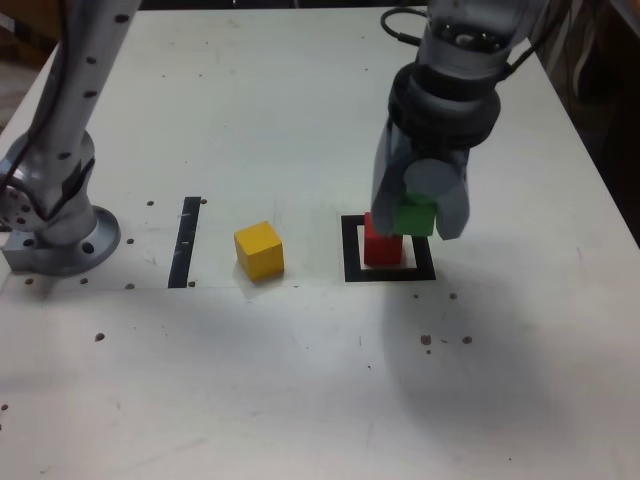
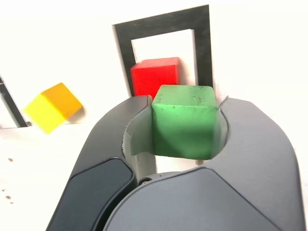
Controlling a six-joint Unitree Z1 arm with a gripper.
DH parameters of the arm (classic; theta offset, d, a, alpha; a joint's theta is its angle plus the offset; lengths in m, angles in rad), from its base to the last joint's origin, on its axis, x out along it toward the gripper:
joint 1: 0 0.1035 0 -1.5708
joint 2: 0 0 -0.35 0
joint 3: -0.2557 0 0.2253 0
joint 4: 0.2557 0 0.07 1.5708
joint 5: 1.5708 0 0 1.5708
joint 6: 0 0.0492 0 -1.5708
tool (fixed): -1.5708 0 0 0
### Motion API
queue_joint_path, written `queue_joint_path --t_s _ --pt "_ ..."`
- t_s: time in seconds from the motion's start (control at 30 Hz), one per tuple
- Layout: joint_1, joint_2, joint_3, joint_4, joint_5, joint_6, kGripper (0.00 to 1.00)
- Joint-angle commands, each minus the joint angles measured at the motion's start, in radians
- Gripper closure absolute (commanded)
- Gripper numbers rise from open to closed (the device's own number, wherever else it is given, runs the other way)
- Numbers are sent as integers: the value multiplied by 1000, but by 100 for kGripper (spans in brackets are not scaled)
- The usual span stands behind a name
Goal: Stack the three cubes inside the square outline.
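Gripper (image 2: 185,122) is closed on the green cube (image 2: 185,122), one pad per side, cube off the table. Red cube (image 1: 382,243) sits inside the square outline (image 1: 353,250); green is above and near it, gap unclear in the ext. view. Yellow cube (image 1: 260,251) is on the table (image 1: 240,370), between the outline and the black strip (image 1: 184,243), turned at an angle.

Handling, prob.: light, stiff, matte so not v. slippery, hard to damage. Flat sides suit a pinch on two opp. faces, about mid-height, w/ the bottom left free for stacking. Yellow needs the jaws turned to match its faces; a corner grab could spin it. Red, being light, may slide if green lands off-centre.
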Motion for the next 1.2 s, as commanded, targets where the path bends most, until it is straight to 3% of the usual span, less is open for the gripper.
queue_joint_path --t_s 0.0,0.27,0.53,0.7,0.97,1.17 --pt "0 45 -43 -8 -5 27 82" --pt "0 73 -85 -42 24 70 81" --pt "0 127 -91 -88 17 93 76" --pt "0 104 -43 -143 31 99 57" --pt "0 96 -12 -165 23 127 16" --pt "0 98 -26 -144 34 132 5"
